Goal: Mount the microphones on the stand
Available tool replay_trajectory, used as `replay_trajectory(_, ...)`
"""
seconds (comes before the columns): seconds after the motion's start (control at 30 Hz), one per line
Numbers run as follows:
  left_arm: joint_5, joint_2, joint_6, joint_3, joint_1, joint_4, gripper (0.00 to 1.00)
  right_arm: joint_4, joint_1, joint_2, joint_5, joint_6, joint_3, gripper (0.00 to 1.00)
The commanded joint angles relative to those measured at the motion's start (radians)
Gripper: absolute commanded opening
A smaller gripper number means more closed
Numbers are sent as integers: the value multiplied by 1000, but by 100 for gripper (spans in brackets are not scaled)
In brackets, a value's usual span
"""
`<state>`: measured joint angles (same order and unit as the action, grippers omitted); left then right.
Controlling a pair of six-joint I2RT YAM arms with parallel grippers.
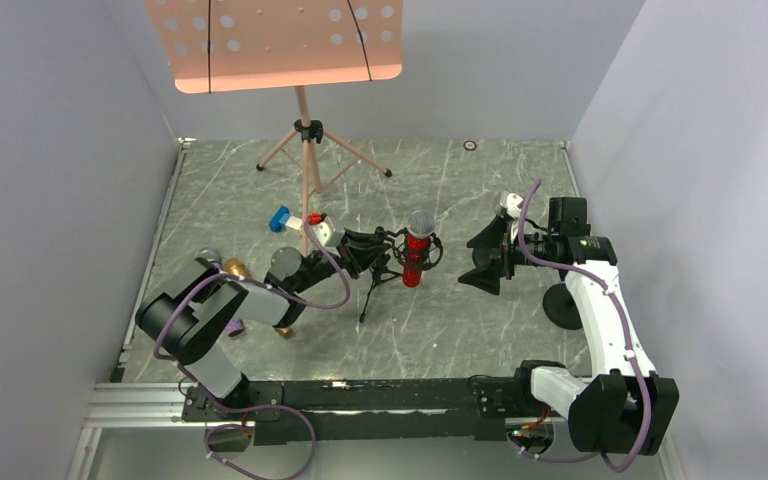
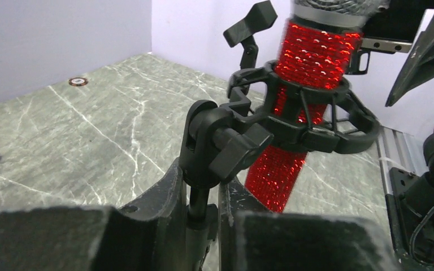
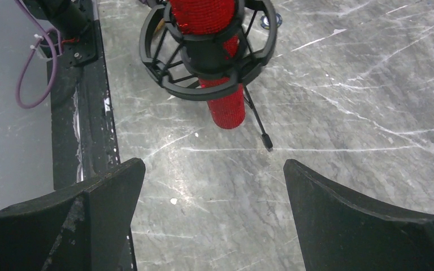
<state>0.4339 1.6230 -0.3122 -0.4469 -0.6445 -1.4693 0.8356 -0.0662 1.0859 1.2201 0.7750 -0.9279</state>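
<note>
The glittery red microphone (image 1: 415,262) with a grey mesh head stands upright in the black shock mount (image 2: 316,135) of a small black tripod stand (image 1: 375,275). It also shows in the left wrist view (image 2: 311,62) and the right wrist view (image 3: 226,107). My left gripper (image 1: 350,252) (image 2: 199,189) is shut on the stand's thin post, just under its knob. My right gripper (image 1: 485,262) (image 3: 215,169) is open and empty, a little to the right of the microphone. A gold microphone (image 1: 234,268) and a grey mesh head (image 1: 208,257) lie mostly hidden under my left arm.
A pink music stand (image 1: 307,150) on a tripod stands at the back. A small blue-and-white block (image 1: 282,218) lies behind my left gripper. A black round base (image 1: 563,305) sits by my right arm. The black rail (image 3: 93,113) runs along the near edge.
</note>
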Motion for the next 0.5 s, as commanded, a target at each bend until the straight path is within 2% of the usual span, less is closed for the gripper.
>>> replay_trajectory(0.0, 52, -1, 22, -34, 8, 17, 1, -34, 4, -5, 7, 21, 1, 100)
replay_trajectory(0.3, -5, -196, 150, -34, 30, 171, 0, -32, 6, -3, 7, 21, -2, 100)
replay_trajectory(0.47, -2, -341, 42, -11, 126, 221, 0, -29, 6, -7, 7, 24, -3, 100)
